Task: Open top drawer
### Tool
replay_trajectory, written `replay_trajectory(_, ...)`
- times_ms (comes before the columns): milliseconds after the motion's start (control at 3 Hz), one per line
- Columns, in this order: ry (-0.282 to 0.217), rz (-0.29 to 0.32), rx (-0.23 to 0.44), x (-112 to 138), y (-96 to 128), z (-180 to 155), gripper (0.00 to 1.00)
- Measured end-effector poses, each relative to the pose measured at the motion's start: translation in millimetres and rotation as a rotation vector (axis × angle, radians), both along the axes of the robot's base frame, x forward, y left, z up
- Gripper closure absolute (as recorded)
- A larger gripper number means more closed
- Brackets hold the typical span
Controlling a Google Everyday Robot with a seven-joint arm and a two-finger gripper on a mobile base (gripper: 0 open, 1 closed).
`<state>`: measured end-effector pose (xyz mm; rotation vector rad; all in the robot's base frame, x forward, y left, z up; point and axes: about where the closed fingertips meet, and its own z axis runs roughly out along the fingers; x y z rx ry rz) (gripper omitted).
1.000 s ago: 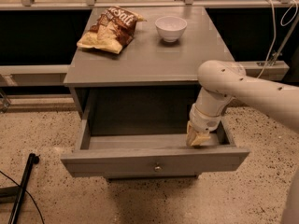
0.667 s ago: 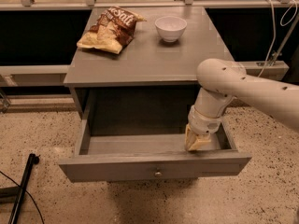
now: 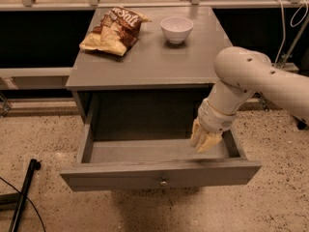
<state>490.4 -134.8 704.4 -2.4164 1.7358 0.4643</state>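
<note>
Top drawer (image 3: pixel 120 177): grey wood, wide open, level, sticking well out from under the cabinet top. Long flat front w/ small brass knob at ctr. Gripper (image 3: pixel 204 143) inside drawer, right side.

- One camera covers the scene, set high in front of the grey cabinet (image 3: pixel 145 62) and facing forward and downward onto it.
- It is fairly near: the cabinet fills the middle of the view. The chip bag (image 3: pixel 115 30) and bowl (image 3: pixel 176 29) sit toward the upper edge, the open top drawer (image 3: pixel 159 176) toward the lower edge, and speckled floor (image 3: pixel 43 134) lies on both sides.
- The arm (image 3: pixel 256 79) enters from the right edge, and the gripper (image 3: pixel 205 141) hangs right of centre, at the drawer's right side.
</note>
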Motion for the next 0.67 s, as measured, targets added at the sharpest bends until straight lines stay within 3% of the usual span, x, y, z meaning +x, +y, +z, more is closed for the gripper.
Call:
replay_trajectory(333, -0.114, -0.001, 0.03, -5.5, -4.6, 46.0, 0.37)
replay_trajectory(667, -0.123, -0.002, 0.028, -6.5, -5.6, 50.4, 0.14)
